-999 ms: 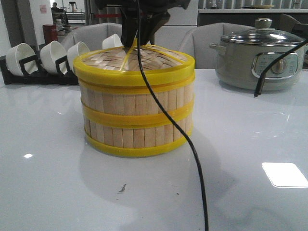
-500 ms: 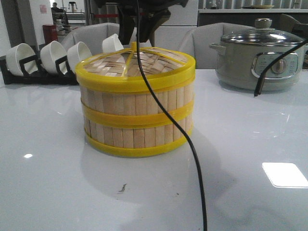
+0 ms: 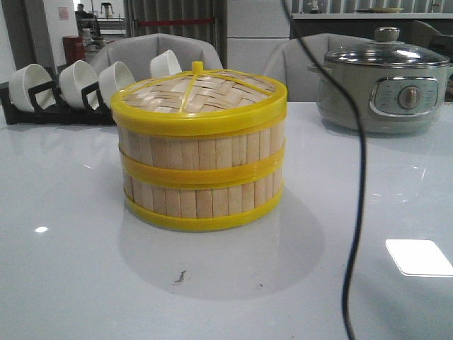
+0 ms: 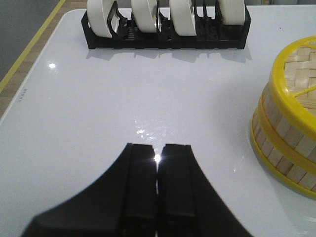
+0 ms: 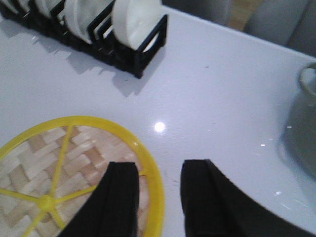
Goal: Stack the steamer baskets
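Observation:
Two steamer baskets (image 3: 200, 164) stand stacked one on the other in the middle of the table, pale bamboo slats with yellow bands. A woven lid (image 3: 195, 92) with yellow rim and spokes sits on top. The stack shows in the left wrist view (image 4: 289, 118) and its lid in the right wrist view (image 5: 74, 168). My right gripper (image 5: 159, 170) is open and empty, hovering above the lid's rim, one finger over the lid, one over the table. My left gripper (image 4: 158, 148) is shut and empty above the table, beside the stack. Neither gripper shows in the front view.
A black rack of white bowls (image 3: 71, 88) stands at the back left, also in the left wrist view (image 4: 165, 24) and right wrist view (image 5: 98, 29). A grey-green electric pot (image 3: 386, 81) with glass lid stands at the back right. A black cable (image 3: 357, 177) hangs in front.
The right gripper, which was at the lid's top knob, has let go and risen out of the front view. The lid has settled level. The cable has swung to the right.

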Controlling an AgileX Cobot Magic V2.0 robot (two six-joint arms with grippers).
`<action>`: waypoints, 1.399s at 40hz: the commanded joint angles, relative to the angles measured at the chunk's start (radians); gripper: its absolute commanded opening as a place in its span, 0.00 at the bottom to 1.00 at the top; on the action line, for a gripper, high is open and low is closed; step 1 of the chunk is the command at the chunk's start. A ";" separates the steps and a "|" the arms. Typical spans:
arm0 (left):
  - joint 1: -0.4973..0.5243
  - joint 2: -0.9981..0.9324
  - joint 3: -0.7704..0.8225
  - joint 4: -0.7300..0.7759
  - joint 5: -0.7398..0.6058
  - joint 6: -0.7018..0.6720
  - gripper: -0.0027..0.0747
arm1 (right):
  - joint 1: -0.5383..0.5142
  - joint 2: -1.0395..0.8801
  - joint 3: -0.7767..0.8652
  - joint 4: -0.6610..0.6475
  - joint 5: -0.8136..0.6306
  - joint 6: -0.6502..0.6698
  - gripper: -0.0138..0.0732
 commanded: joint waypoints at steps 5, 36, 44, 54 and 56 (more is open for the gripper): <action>-0.002 -0.008 -0.028 0.000 -0.086 -0.006 0.14 | -0.140 -0.303 0.278 -0.011 -0.247 -0.012 0.54; -0.002 -0.008 -0.028 0.000 -0.086 -0.006 0.14 | -0.469 -1.163 1.261 -0.011 -0.601 -0.012 0.54; -0.002 -0.008 -0.028 0.000 -0.086 -0.006 0.14 | -0.469 -1.251 1.383 -0.011 -0.700 -0.012 0.54; -0.002 -0.008 -0.028 0.000 -0.086 -0.006 0.14 | -0.469 -1.296 1.425 -0.011 -0.700 -0.012 0.54; -0.002 -0.008 -0.028 0.000 -0.086 -0.006 0.14 | -0.469 -1.301 1.428 -0.011 -0.700 -0.012 0.54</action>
